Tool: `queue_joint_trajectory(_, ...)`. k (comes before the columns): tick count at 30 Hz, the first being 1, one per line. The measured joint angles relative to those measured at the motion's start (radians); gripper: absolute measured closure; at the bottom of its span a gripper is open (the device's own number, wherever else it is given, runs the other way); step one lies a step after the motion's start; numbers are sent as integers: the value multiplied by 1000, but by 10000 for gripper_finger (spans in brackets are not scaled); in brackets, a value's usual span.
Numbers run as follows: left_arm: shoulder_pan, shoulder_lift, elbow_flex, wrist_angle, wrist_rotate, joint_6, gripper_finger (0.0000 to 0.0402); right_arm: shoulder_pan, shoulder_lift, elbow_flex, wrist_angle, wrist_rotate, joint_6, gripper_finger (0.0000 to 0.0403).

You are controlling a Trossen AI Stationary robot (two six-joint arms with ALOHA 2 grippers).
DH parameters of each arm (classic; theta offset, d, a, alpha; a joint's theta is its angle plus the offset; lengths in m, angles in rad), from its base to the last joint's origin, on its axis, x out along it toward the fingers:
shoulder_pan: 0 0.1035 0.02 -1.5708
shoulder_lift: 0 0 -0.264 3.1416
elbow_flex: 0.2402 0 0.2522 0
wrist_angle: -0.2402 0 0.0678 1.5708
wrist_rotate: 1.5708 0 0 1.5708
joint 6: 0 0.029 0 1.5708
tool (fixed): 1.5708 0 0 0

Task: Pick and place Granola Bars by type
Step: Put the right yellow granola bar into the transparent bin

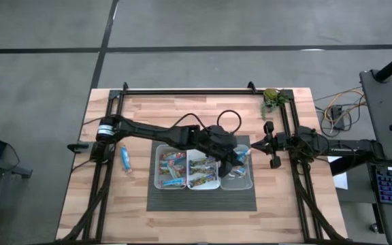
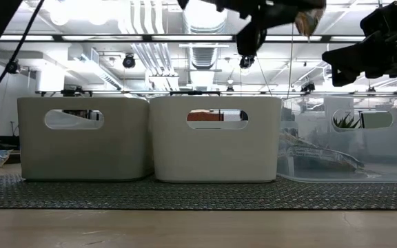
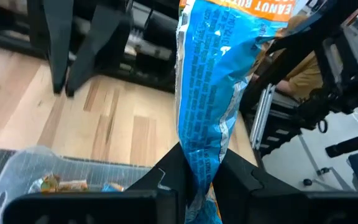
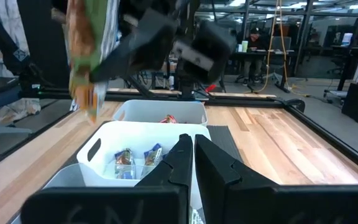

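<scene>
My left gripper (image 1: 240, 155) reaches across from the table's left and is shut on a blue granola bar (image 3: 207, 93), held above the right clear bin (image 1: 237, 178). This bar also shows in the right wrist view (image 4: 84, 59) and at the top of the low view (image 2: 309, 19). More bars lie in the left bin (image 1: 171, 170) and the middle bin (image 1: 203, 170); one lies flat in the right bin (image 3: 58, 183). Another blue bar (image 1: 125, 158) lies on the wood, left of the mat. My right gripper (image 4: 193, 155) waits shut just right of the bins. My left gripper pinches the blue bar between its two fingers (image 3: 235, 171) by one end of the wrapper (image 3: 197, 165). The rest of the bar sticks out past the fingertips. It is lifted clear, over the right bin, touching nothing else.
The three bins stand side by side on a dark mat (image 1: 203, 197). A green plant-like object (image 1: 272, 99) sits near the far right corner. Black frame rails (image 1: 182, 91) run along the far and side edges. Bare wood lies in front of the mat.
</scene>
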Motion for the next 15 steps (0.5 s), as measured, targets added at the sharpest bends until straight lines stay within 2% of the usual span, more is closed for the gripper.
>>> queue_joint_trajectory(15, 0, 102, -5, 12, 0, -36, 355, 0, 0, 0, 0, 0, 0, 394)
